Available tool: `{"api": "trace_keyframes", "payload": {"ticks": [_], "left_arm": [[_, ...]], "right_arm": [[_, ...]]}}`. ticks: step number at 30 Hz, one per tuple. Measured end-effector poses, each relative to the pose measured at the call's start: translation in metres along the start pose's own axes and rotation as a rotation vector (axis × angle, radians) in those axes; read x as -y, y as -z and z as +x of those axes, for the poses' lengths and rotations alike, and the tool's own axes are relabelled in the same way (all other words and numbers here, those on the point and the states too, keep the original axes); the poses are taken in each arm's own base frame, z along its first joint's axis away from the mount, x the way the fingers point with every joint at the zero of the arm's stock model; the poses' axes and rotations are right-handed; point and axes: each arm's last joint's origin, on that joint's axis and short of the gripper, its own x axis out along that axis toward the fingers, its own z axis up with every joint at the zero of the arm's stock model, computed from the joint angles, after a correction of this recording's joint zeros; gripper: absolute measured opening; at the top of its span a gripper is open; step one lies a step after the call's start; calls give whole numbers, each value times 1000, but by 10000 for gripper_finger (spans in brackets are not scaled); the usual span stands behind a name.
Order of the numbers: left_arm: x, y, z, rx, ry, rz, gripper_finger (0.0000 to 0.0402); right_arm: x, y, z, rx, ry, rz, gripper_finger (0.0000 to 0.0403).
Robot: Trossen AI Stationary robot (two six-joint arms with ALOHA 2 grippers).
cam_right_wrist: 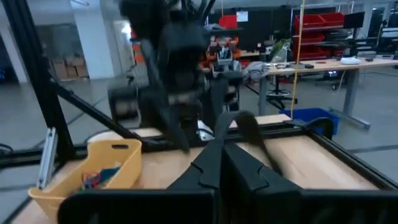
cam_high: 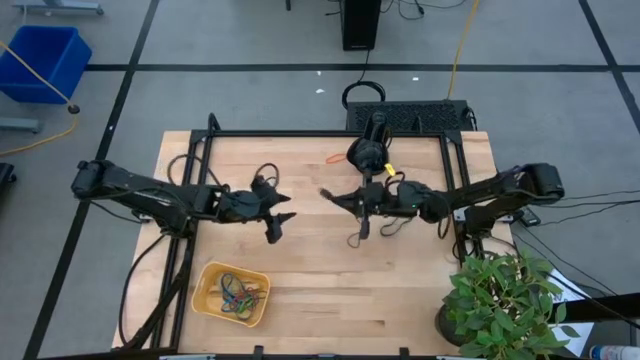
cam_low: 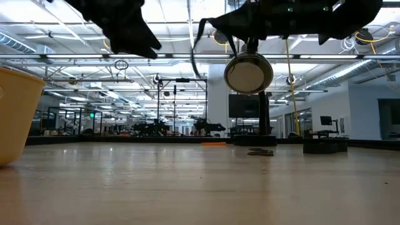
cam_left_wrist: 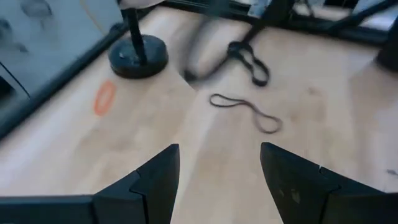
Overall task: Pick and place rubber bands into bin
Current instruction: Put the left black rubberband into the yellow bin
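My right gripper [cam_right_wrist: 221,148] is up over the middle of the table [cam_high: 420,290], shut on a dark rubber band [cam_right_wrist: 244,122]. In the low view that band [cam_low: 194,53] loops below the gripper [cam_low: 212,25], well above the wood. My left gripper [cam_high: 277,215] hovers open just left of it, with nothing between its fingers [cam_left_wrist: 163,174]. A brown rubber band [cam_left_wrist: 245,112] and an orange one [cam_left_wrist: 104,98] lie flat on the table beyond it. The orange-yellow bin [cam_high: 205,300] sits near the front left with several coloured bands inside. My right gripper pinches the dark rubber band between its two shut fingers, at their free ends [cam_right_wrist: 217,138]. The fingers lie about level and point toward the table's left. The band arches out from the tips as a slack loop [cam_low: 192,62], lifted clear of the table.
A round black stand [cam_high: 368,152] is at the table's far middle, by the black frame rail [cam_high: 330,133]. A potted plant [cam_high: 500,300] crowds the front right corner. Cables [cam_high: 395,225] loop under the right arm. A blue tub [cam_high: 45,60] sits on the floor.
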Motion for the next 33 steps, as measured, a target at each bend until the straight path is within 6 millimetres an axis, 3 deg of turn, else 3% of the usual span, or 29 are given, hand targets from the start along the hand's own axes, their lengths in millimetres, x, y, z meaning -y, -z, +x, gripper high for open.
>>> {"api": "trace_keyframes", "payload": {"ticks": [6,11,16,33], "left_arm": [[15,2,37,69,15,292,230],[19,0,58,172,-52,272,230],[15,0,62,191,-175,187,230],[6,-18,62,334,-137,106,230]], "right_arm": [[-2,-6,1,31,-6,12,0],[-5,-4,1,14,21,10,0],[-9,0,1,-25,42,6,0],[-10,12,6,-66,19,115,0]]}}
